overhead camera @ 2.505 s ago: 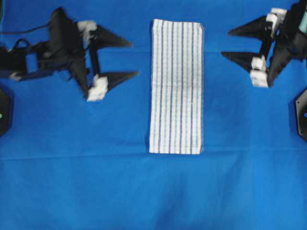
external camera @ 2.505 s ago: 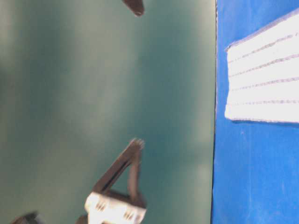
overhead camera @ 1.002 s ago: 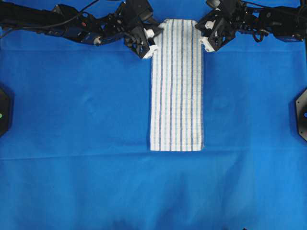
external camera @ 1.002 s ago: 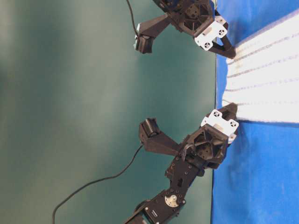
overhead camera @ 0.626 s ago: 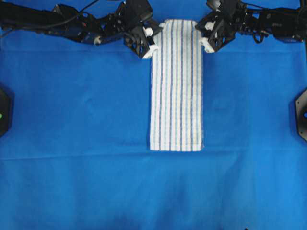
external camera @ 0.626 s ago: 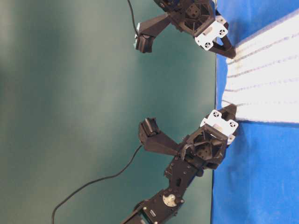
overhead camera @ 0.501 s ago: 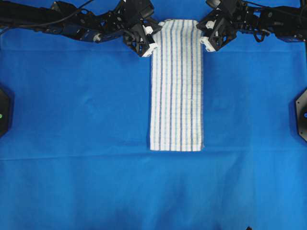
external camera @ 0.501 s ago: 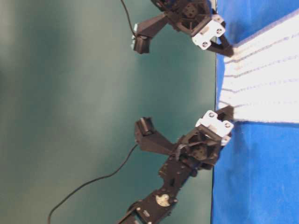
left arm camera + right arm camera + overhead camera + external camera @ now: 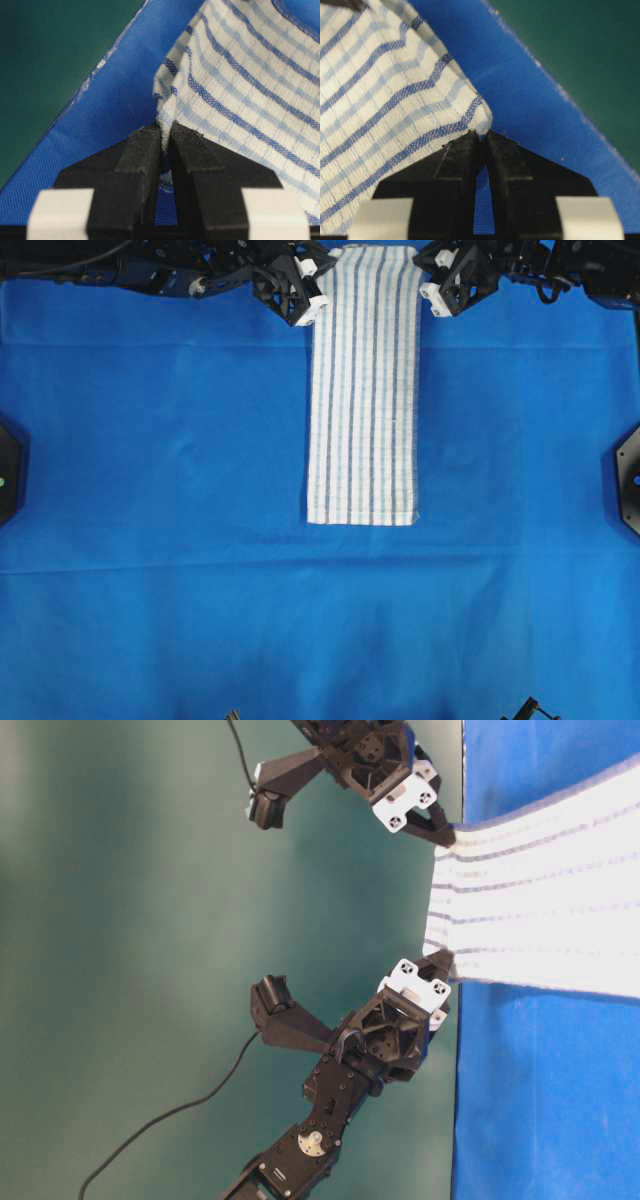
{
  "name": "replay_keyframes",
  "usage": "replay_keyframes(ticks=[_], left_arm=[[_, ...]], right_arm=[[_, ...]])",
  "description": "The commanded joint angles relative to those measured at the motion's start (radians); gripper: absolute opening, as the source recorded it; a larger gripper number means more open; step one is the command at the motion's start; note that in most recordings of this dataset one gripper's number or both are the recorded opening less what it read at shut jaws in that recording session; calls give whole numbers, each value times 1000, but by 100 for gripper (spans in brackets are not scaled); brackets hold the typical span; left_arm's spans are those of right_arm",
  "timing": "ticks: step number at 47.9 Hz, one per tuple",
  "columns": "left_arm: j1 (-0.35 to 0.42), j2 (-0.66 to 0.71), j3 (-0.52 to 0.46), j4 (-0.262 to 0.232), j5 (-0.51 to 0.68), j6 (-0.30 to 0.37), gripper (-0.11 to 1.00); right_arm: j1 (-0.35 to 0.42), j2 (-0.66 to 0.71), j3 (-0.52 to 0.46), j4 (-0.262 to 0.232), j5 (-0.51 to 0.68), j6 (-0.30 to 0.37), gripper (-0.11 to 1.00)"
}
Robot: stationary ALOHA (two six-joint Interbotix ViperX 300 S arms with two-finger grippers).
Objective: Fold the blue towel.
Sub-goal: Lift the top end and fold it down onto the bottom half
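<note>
Blue-striped white towel (image 9: 363, 390) stretches down the middle of the plain blue sheet (image 9: 150, 490), far end lifted off it. Left gripper (image 9: 310, 290) pinches one far corner tight, right gripper (image 9: 432, 285) the other. Dark green backdrop (image 9: 150, 920) behind; black mounts (image 9: 628, 475) flank the sheet.

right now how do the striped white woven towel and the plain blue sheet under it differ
The striped white woven towel is a narrow strip; the plain solid-blue sheet spreads far wider, across the whole work surface. The towel's far end is lifted, pinched at its corners by the left gripper and right gripper; the sheet lies flat, ungripped. Both are cloth.
</note>
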Motion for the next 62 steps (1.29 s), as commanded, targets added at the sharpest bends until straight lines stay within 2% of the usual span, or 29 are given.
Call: replay_keyframes(ticks=[1, 11, 19, 29, 42, 56, 62], left_arm=[[5, -46, -17, 0, -3, 2, 2], [-31, -104, 9, 0, 5, 5, 2], [-72, -161, 54, 0, 6, 38, 2], [-138, -238, 138, 0, 6, 74, 2], [-238, -305, 238, 0, 6, 81, 2], [-385, -319, 288, 0, 2, 72, 2], [-453, -318, 295, 0, 2, 46, 2]], right_arm=[[-8, -41, -17, -2, 8, 3, 7], [12, -133, 32, -2, 14, 6, 7], [67, -241, 86, -2, 15, 8, 7], [176, -365, 179, 0, 28, 9, 7], [330, -436, 264, 14, 52, 21, 7], [531, -436, 279, 66, 130, 25, 7], [606, -431, 279, 107, 155, 25, 8]])
